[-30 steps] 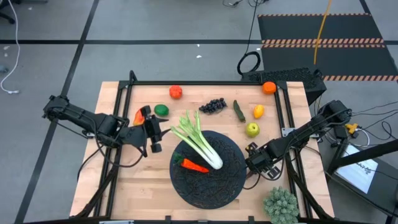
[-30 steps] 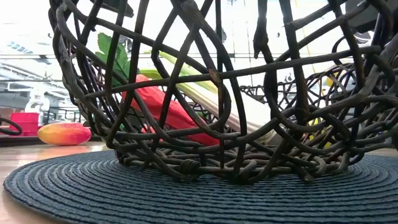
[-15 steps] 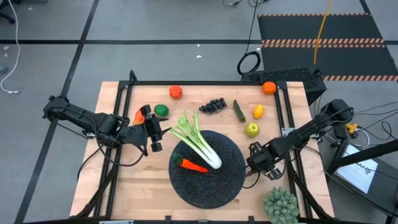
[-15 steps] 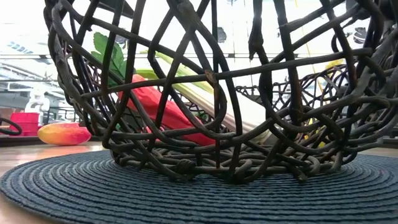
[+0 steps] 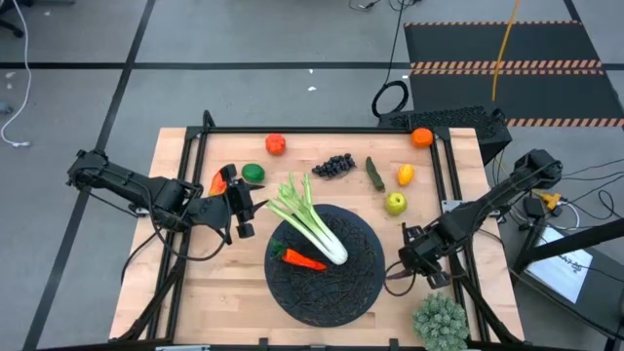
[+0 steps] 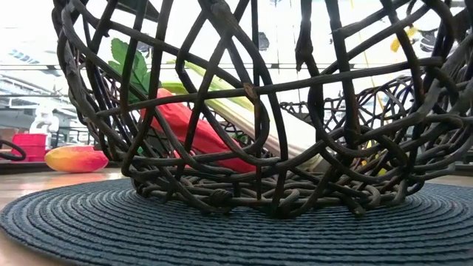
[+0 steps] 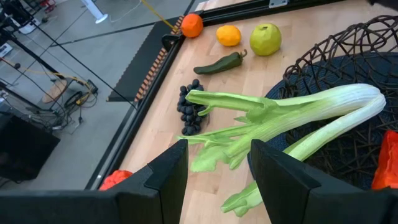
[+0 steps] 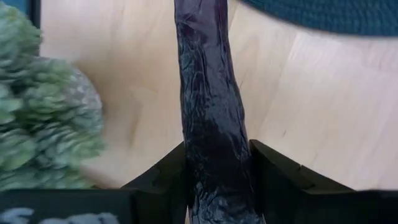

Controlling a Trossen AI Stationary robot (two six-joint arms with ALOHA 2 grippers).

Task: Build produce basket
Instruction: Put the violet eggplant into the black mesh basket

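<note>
We found the basket [image 5: 327, 292] on a dark round mat near the front edge of the bench [image 5: 224, 292], holding the leek [image 5: 317, 222], whose leaves overhung its rim, and the carrot [image 5: 304, 260]. The eggplant [image 8: 211, 112] sat clamped between the right tool's [image 5: 417, 265] fingers, just right of the basket, near the spiky green clump [image 5: 441, 322] at the front right corner. The left tool [image 5: 242, 207] hung left of the basket with fingers parted and nothing between them. The tomato [image 5: 276, 144], lime [image 5: 253, 173], grapes [image 5: 334, 165], pickle [image 5: 375, 173] and orange [image 5: 421, 137] lay along the far side. The red pepper [image 5: 220, 180] was partly hidden by the left arm. Grey floor surrounded the pale wooden bench. The front left of the bench offered open room.
</note>
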